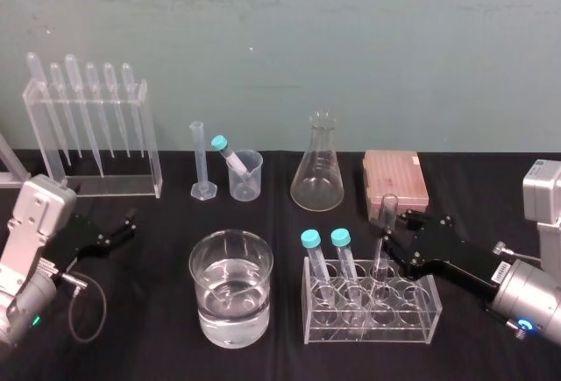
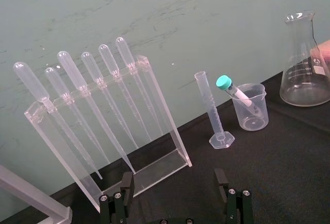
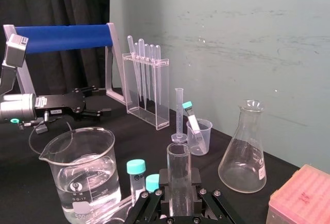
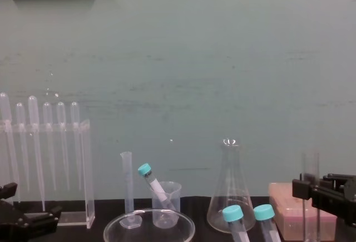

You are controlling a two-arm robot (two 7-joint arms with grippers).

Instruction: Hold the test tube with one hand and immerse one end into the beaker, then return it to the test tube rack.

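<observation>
- Clear glass beaker of water stands nearest.
- Right gripper clamps the long clear uncapped test tube, upright in the clear acrylic rack; a tilted lift could knock neighbouring teal-capped tubes.
- Left gripper, spread and empty, sits parked far left.

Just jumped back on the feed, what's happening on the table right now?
The right hand is closed on the uncapped test tube, which stands upright in the clear rack beside two teal-capped tubes. Its bottom end sits down in a rack hole, not in the water-filled beaker, which stands to the rack's left. The left hand is open and idle at the left of the table, in front of the pipette stand.
</observation>
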